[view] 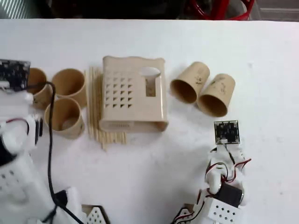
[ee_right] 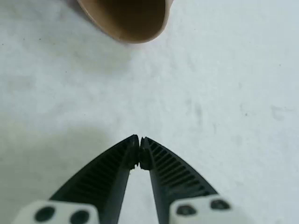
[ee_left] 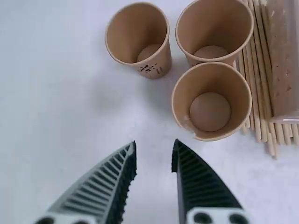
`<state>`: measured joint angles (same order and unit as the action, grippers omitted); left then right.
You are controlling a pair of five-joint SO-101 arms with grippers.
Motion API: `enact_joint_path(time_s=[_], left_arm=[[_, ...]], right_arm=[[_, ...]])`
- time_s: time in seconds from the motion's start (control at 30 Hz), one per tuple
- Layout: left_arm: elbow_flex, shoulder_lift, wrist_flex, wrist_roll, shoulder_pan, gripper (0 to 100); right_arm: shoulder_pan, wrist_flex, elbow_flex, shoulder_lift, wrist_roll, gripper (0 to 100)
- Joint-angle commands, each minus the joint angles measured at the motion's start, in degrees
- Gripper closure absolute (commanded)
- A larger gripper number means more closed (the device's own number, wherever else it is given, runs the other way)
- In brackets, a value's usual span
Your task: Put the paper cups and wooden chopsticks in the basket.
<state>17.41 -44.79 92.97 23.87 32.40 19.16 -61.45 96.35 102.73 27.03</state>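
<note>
Beside the perforated basket [view: 134,113] lie slim wooden chopsticks [view: 95,103].

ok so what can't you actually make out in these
- High view: the left arm and its cable cover part of the leftmost paper cup.
- High view: the chopsticks, tight against the basket, are too thin to count.
- Right wrist view: one paper cup is cut off by the frame edge; which one, I cannot tell.

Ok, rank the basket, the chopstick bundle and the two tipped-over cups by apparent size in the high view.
1. basket, clearly largest.
2. chopstick bundle, longer than either cup but narrow.
3. tipped cup by the basket and outer tipped cup look alike, so they are left unranked.
</note>
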Motion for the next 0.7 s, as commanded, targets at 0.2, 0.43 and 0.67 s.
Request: enact_joint_path(time_s=[0.2,0.43,0.67], left_arm=[[2.81,5.41,-8.0,-5.8,-2.77,81],[2.29,3.03,-7.91,-5.63,-14.37,82],[2.81,4.79,-23.12,-5.71,-34.24,82]], right_arm=[[0.48,-0.4,0.53,0.22,0.09,98.1],[0.48,-0.4,0.53,0.22,0.09,98.1],[0.48,-0.4,0.53,0.22,0.09,98.1]])
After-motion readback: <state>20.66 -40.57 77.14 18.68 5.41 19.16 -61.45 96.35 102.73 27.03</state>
